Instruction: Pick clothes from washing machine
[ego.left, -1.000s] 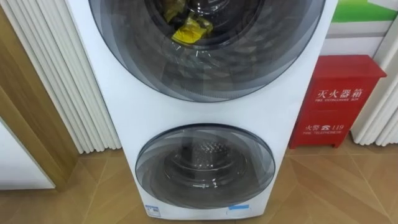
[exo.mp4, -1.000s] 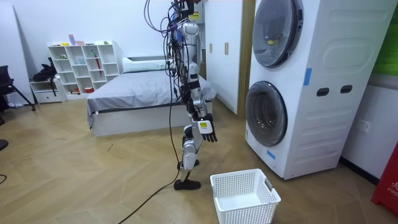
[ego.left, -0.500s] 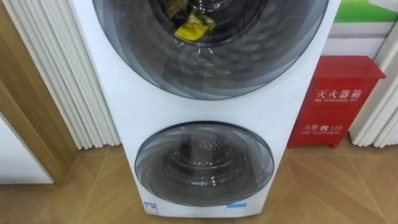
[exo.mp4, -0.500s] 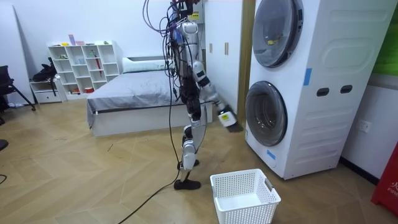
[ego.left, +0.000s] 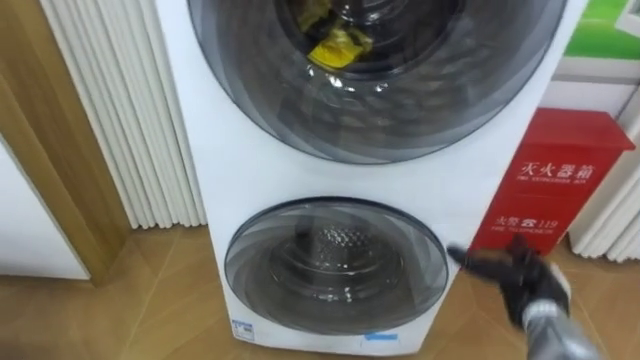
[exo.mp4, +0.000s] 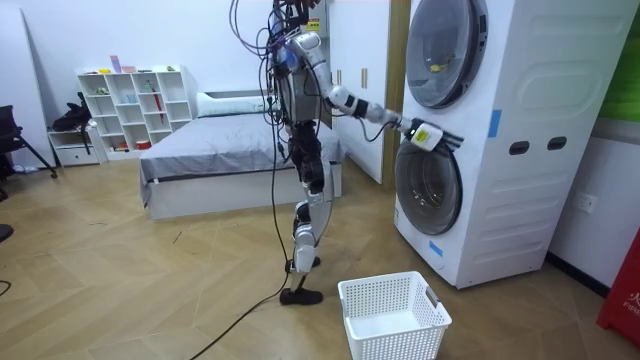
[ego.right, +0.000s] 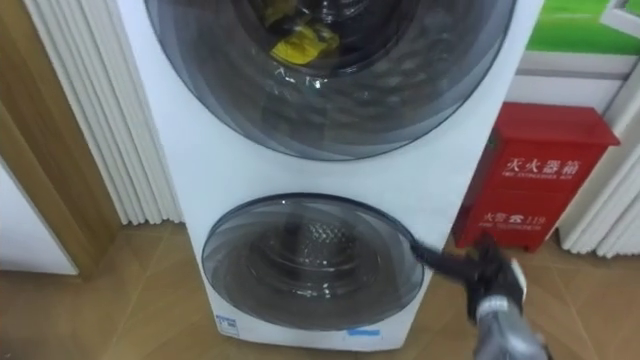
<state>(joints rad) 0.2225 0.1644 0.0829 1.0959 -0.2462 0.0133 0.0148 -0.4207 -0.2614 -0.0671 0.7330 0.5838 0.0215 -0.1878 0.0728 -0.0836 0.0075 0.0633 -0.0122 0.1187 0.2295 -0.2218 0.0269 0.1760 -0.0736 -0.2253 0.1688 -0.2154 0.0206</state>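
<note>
Reaching right hand (ego.left: 515, 280), fingers straight, empty, beside washing machine (ego.left: 205, 150) lower door (ego.left: 335, 262)

Glossy white washing machine (ego.left: 205, 160), smoky glass door (ego.left: 335, 265), matt wooden floor (ego.left: 140, 315)

White washing machine (ego.left: 210, 150), upright, front on, with two drums stacked one above the other. Upper door (ego.left: 400, 110) round, dark tinted glass, shut. Behind the glass, yellow clothes (ego.left: 338, 48), crumpled, lying low in the drum opening. Lower door (ego.left: 335, 265) smaller, round, also shut, with a perforated metal drum showing through.
</note>
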